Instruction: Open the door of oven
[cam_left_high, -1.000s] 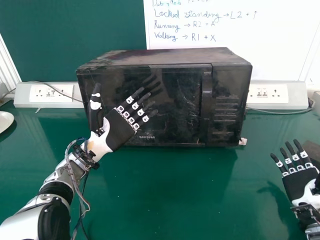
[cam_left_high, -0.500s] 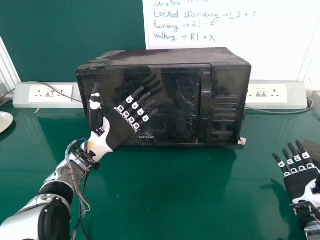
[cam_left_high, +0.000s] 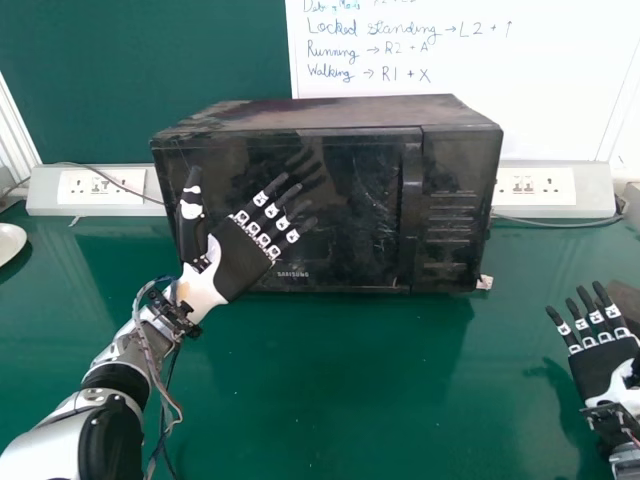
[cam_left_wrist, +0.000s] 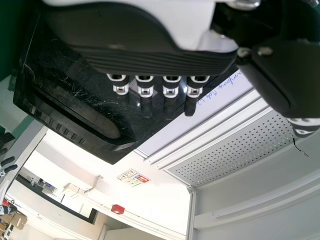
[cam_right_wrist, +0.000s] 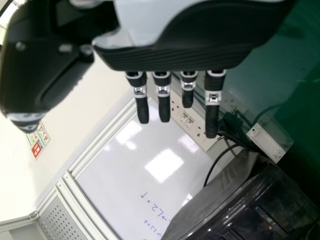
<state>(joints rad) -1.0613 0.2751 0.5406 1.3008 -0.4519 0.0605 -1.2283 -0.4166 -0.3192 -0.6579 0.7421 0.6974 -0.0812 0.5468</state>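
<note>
- And here the left hand (cam_left_high: 240, 262) is hovering before the left part of the oven's door (cam_left_high: 355, 230), its fingers spreading wide and straight, thumb pointing up; whether a fingertip is touching the glass, I cannot tell.
- The black oven (cam_left_high: 330, 113) is standing on the green table (cam_left_high: 350, 390), just behind that hand, and its door is sitting shut.
- Off to the right of the left fingertips, the upright handle (cam_left_high: 412, 200) is running down the door's far side, with a stretch of dark glass lying between.
- Past the handle, the control panel (cam_left_high: 455, 215) is filling the oven's right end.
- The oven's lower front edge is passing behind the left palm and running on to the right; green tabletop is spreading in front of it, all the way across to the right hand (cam_left_high: 598, 368).
- That right hand is holding nothing, resting wide with straight fingers, well apart from the oven's right edge.
- Behind the right hand, a socket panel (cam_left_high: 540, 187) is lining the wall; another (cam_left_high: 102, 180) is sitting behind and left of the left hand.
- A white plate (cam_left_high: 8, 241) is lying farther left of the left hand.
</note>
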